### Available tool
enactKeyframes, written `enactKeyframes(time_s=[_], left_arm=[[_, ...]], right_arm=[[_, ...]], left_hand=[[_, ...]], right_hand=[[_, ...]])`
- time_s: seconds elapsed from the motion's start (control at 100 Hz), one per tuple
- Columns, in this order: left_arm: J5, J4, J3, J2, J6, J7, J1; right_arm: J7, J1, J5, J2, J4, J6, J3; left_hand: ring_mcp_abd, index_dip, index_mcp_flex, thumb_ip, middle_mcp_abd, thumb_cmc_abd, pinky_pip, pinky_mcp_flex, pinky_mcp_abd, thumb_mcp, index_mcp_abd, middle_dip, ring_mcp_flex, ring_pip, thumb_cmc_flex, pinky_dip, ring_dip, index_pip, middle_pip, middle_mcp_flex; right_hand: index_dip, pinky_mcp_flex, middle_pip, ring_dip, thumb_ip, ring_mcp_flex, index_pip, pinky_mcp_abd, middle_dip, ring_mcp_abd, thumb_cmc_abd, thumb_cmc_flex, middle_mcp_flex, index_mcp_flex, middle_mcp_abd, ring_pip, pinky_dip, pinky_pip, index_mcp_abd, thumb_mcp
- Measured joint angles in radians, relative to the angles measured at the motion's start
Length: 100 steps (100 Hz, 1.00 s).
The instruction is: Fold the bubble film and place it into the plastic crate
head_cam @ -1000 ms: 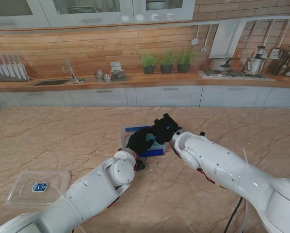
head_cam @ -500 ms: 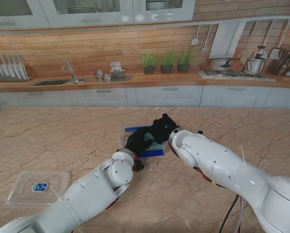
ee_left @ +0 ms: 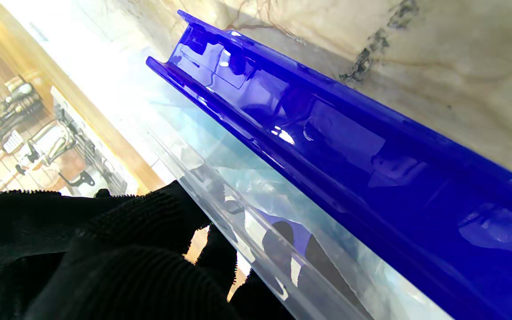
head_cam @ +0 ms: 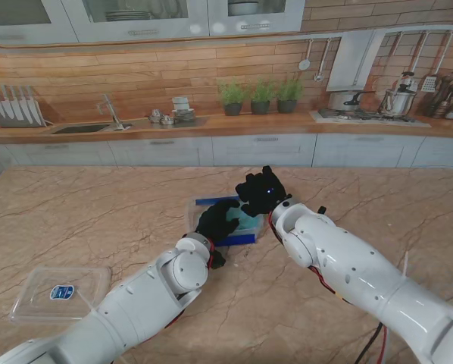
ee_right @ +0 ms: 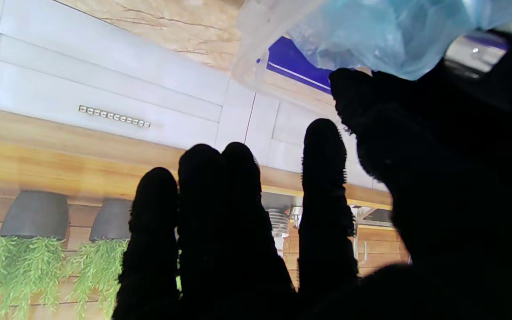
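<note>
Lid (head_cam: 60, 293) with unreadable blue label, bubble film (head_cam: 247, 222) in plastic crate (head_cam: 240, 239)

Your stand view is evenly lit and sharp, with soft shadows under both arms on the counter (head_cam: 98, 220) and slight bowing at the edges. Your left wrist view is blown out white toward one side, with glare spots on the blue crate (ee_left: 327, 133) rim. In your right wrist view the fingers (ee_right: 238, 213) are black silhouettes; the film (ee_right: 385, 31) close to the lens is blurred.
</note>
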Motion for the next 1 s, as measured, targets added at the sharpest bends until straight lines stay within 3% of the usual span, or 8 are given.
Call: enactKeyframes(time_s=[0.31,0.63,0.84,1.0], left_arm=[[-0.002,-0.021,-0.017,0.004,-0.003,0.003,0.017],[0.0,-0.13,-0.075,0.044,-0.012,0.012,0.088],[-0.018,-0.178,-0.105,0.059,-0.03,0.014,0.119],[-0.03,-0.218,-0.126,0.068,-0.041,0.018,0.141]], right_arm=[[-0.005,0.015,0.027,-0.003,0.031,0.004,-0.054],[-0.005,0.041,0.056,-0.02,0.087,0.017,-0.102],[-0.007,0.041,0.057,-0.024,0.094,0.02,-0.1],[-0.008,0.019,0.027,-0.015,0.061,0.02,-0.055]], left_hand=[[0.0,0.0,0.0,0.0,0.0,0.0,-0.018,0.0,-0.002,-0.024,0.0,-0.001,0.0,-0.001,-0.024,-0.012,-0.001,0.0,-0.007,0.0],[0.0,0.0,0.0,0.0,0.0,0.009,-0.025,0.015,0.012,-0.036,0.0,-0.009,0.0,0.0,-0.05,-0.012,-0.001,0.0,-0.007,0.0],[0.003,0.0,0.0,0.0,0.0,0.009,-0.025,0.015,0.013,-0.045,0.0,-0.009,0.0,0.028,-0.05,-0.012,0.002,0.0,-0.007,0.0],[0.004,0.0,0.0,0.0,0.0,0.009,-0.023,0.015,0.014,-0.056,0.0,-0.007,0.0,0.04,-0.05,-0.012,0.014,0.0,-0.007,0.0]], right_hand=[[0.001,0.0,0.0,-0.01,0.0,0.0,0.013,0.002,-0.01,0.0,0.0,0.0,0.0,0.0,0.0,-0.001,0.0,0.0,-0.007,-0.013],[0.001,0.0,0.0,-0.01,0.0,0.0,0.035,0.003,-0.011,0.0,0.0,0.0,0.0,0.014,0.001,-0.001,0.0,0.0,-0.029,-0.014],[0.001,0.0,0.0,-0.01,0.0,0.0,0.035,0.004,-0.012,0.0,0.0,0.0,0.0,0.014,0.001,-0.001,0.0,0.0,-0.029,-0.014],[0.001,0.0,0.0,-0.01,0.0,0.0,0.035,0.004,-0.013,0.0,0.0,0.0,0.0,0.014,0.001,-0.001,0.0,0.0,-0.029,-0.014]])
